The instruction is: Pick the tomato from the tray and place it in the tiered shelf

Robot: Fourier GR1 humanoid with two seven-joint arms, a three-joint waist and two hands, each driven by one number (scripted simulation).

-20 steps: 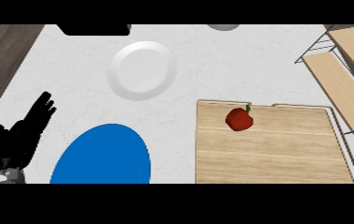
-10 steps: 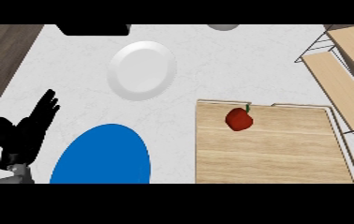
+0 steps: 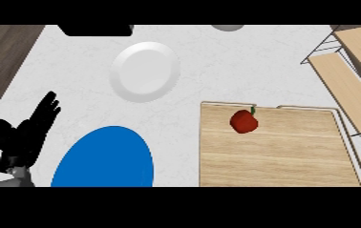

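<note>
A red tomato [image 3: 244, 121] with a green stem lies on the wooden tray [image 3: 275, 160] near its far left corner. The tiered shelf [image 3: 342, 65], wooden boards in a wire frame, shows at the right edge, beyond the tray. My left hand [image 3: 32, 131] rests open at the left edge, fingers straight and pointing up, far from the tomato. My right hand does not show.
A white plate [image 3: 144, 71] lies on the counter's middle, a blue plate [image 3: 106, 159] at the lower left beside my left hand. A dark object [image 3: 95, 29] and a grey round thing [image 3: 227, 27] sit at the far edge.
My left hand has shifted slightly right and up; the tomato and tray have not moved.
</note>
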